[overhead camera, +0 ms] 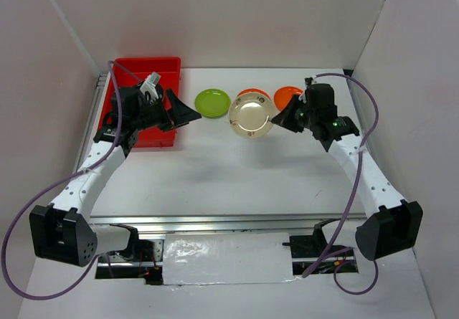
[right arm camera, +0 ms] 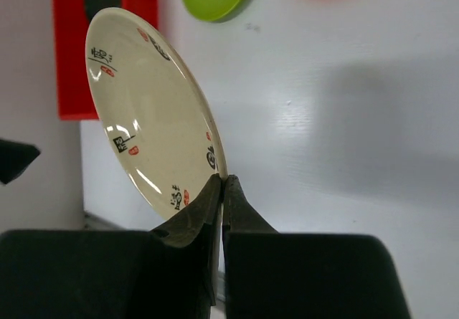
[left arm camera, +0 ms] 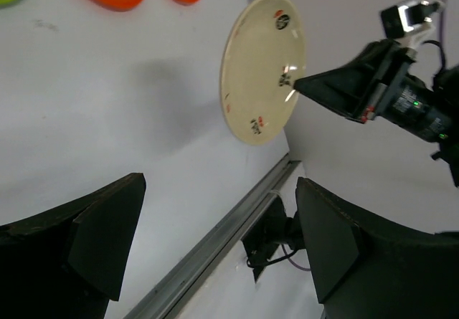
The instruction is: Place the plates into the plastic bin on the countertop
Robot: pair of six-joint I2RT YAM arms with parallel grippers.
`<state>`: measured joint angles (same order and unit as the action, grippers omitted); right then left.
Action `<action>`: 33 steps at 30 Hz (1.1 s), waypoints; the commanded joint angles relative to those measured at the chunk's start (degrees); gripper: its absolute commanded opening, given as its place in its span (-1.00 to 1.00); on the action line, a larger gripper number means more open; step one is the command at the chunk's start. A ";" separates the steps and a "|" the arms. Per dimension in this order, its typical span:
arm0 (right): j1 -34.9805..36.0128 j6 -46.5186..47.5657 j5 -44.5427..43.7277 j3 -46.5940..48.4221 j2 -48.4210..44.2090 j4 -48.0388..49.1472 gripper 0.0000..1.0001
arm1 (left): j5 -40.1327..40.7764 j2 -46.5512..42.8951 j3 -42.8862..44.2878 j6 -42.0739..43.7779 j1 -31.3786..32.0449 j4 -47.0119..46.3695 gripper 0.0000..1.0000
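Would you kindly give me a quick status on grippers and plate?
Right gripper shut on cream plate at its rim, held off the countertop. Left gripper open, empty. Bin partly under left arm; drop may be blocked.

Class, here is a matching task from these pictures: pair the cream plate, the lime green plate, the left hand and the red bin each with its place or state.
Things
1. cream plate
2. lime green plate
3. left hand
4. red bin

Places and states
A. open, holding nothing
B. at the far left corner of the countertop
C. pinched by its rim in the right hand, lifted off the surface
D. lying flat beside an orange plate

Pairs: 1-C, 2-D, 3-A, 4-B
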<state>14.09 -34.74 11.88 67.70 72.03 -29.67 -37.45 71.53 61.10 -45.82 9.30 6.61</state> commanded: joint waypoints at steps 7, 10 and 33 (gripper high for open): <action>5.68 -3.84 12.64 -2.84 -4.26 9.54 -1.00 | -5.45 3.17 1.91 -2.96 4.05 -10.58 0.99; 7.26 -4.72 12.82 -2.31 -3.92 9.98 -1.00 | -2.38 5.54 3.76 -0.24 5.72 -5.05 0.98; 0.95 -2.35 11.14 -12.23 -10.24 9.63 1.00 | 28.59 33.88 26.76 -9.56 -24.67 3.14 -1.00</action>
<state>15.73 -39.46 21.12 57.76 62.81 -21.65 -9.50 96.79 82.50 -52.90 -13.69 12.03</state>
